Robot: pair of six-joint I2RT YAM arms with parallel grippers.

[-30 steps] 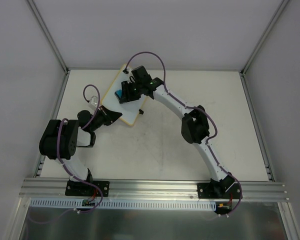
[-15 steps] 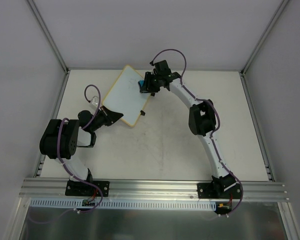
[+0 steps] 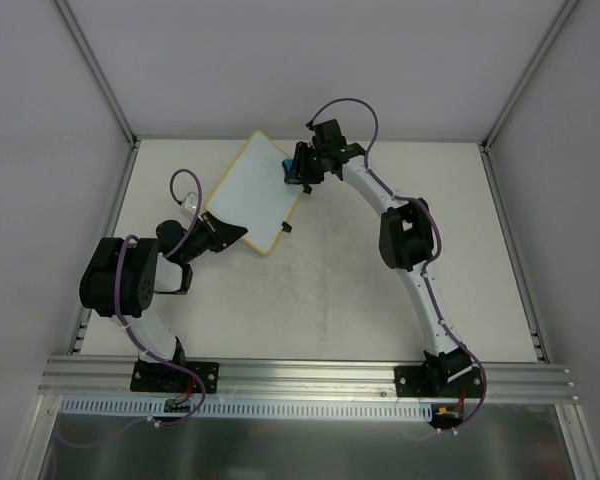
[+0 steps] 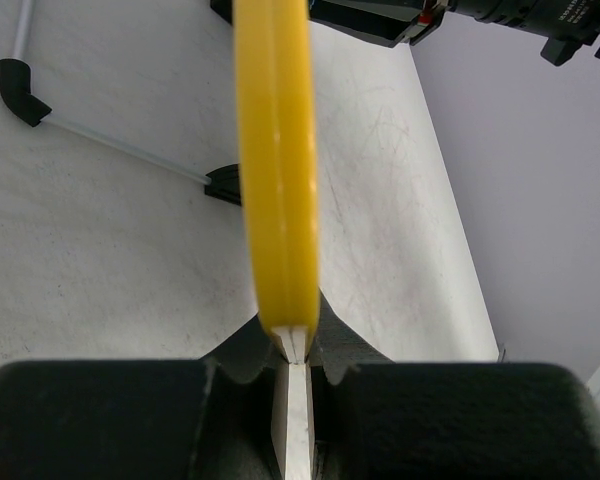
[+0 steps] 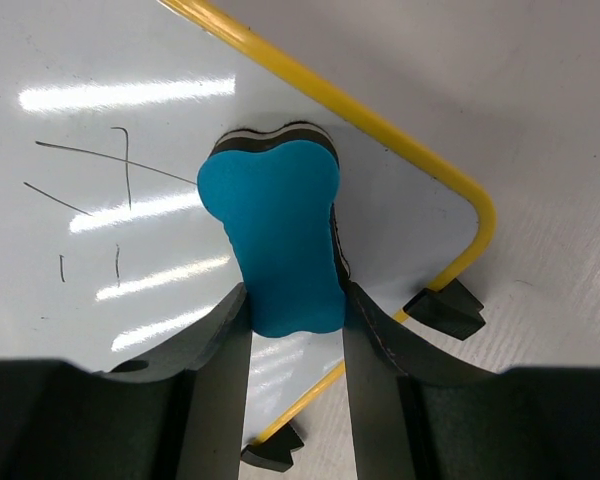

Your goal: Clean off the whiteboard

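Looking down from the top camera, you find the whiteboard (image 3: 248,192) on the table (image 3: 330,290) at about 11 o'clock from the table's middle, turned so that its corners point roughly to 12, 3, 6 and 9 o'clock. Your left gripper (image 3: 230,232) is at the board's 7 o'clock edge. Its wrist camera shows the two fingers pressed together on the yellow frame, which runs edge-on straight up toward 12 o'clock in that view. Your right gripper (image 3: 298,168) sits at the board's 2 o'clock side and pinches the blue eraser (image 5: 275,240) by its narrow waist, one finger on each side. In the right wrist view the eraser rests against the white surface just inside a rounded corner of the frame, which lies at 3 o'clock from it. A few thin pen marks (image 5: 90,165) show at 9 o'clock of the eraser, the longest reaching its edge. Two small black clips (image 5: 445,308) sit on the frame edge at 4 and 6 o'clock of the eraser.
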